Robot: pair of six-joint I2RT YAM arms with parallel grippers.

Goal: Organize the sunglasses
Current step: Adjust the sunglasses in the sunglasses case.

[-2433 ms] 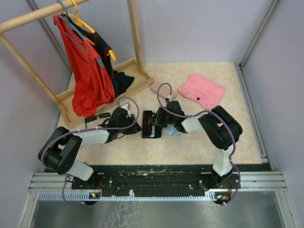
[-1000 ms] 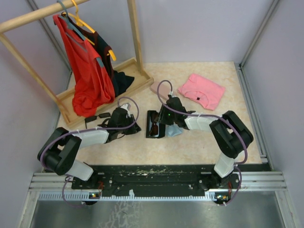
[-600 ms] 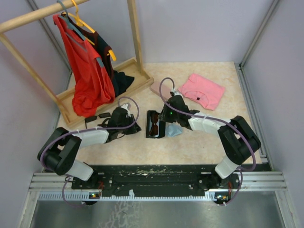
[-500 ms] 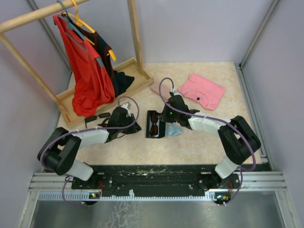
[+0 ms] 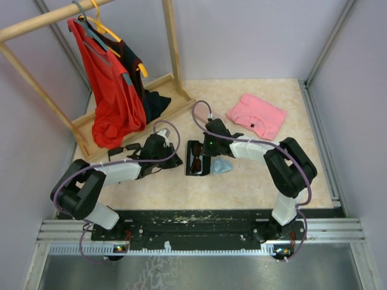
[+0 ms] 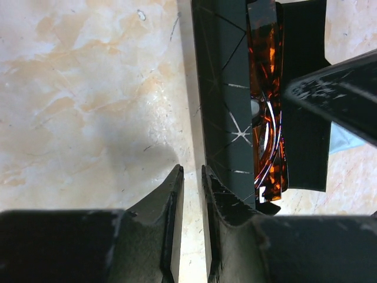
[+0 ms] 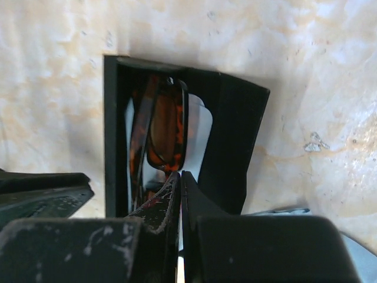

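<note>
In open black case (image 5: 189,158) mid-table: reddish-brown sunglasses (image 7: 166,132), folded. Black sunglasses (image 5: 124,148) near rack base (image 5: 172,84). Left gripper (image 6: 191,177) open a crack, empty, beside case. Right gripper (image 7: 180,180) pinched closed, empty, over frame. Looks light, brittle, slick-lensed; take by bridge.

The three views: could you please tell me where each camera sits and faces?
Top external: above and behind, facing down at the table; left arm and right arm show.
Left wrist: looks down past its jaws at the open black case.
Right wrist: looks down past its jaws into that case.
Both wrist views share the reddish-brown sunglasses in the case.
</note>
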